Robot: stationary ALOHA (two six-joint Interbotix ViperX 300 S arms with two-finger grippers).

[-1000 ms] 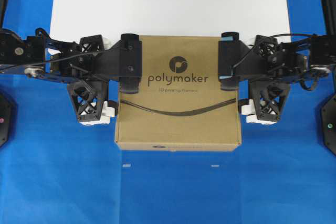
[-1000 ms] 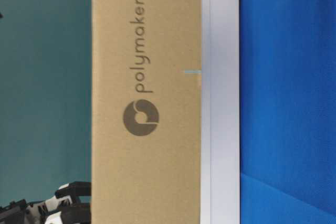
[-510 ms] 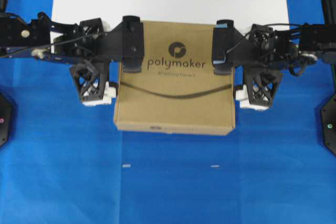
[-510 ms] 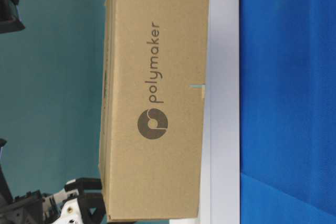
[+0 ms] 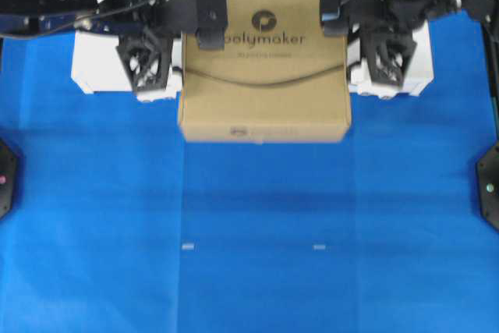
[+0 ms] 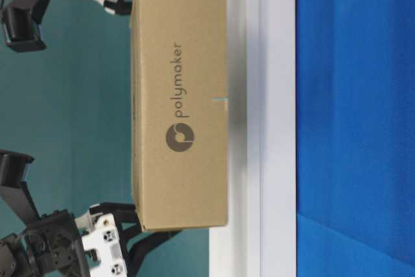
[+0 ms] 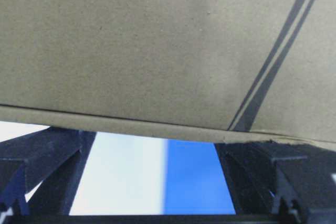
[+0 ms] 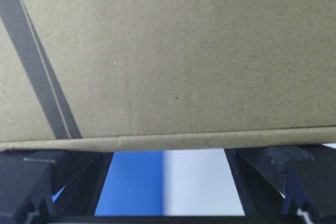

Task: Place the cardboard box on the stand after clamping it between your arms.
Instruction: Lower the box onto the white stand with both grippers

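Two grippers, one load; the cardboard box (image 5: 263, 64), brown and printed "polymaker", is pinched from either side between the left gripper (image 5: 148, 60) and the right gripper (image 5: 382, 56), each with its jaws spread wide and closed on nothing of its own; the hold appears to come from the arms pushing inward against the box's flanks, not from any finger grip, which suits a thing too broad for one jaw to span. Position of box: over the stand (image 5: 93, 68), its far part above the white top and its near edge overhanging the blue cloth (image 5: 249, 232); the table-level view shows a shadowed gap between box underside and white platform, so it reads as lifted, not yet set down. Wrist views: each shows the box top filling the frame, its edge lying across the spread black fingers (image 7: 42, 156), with white stand and blue cloth visible below. Judgement: carry nearly done; lowering and release remain.
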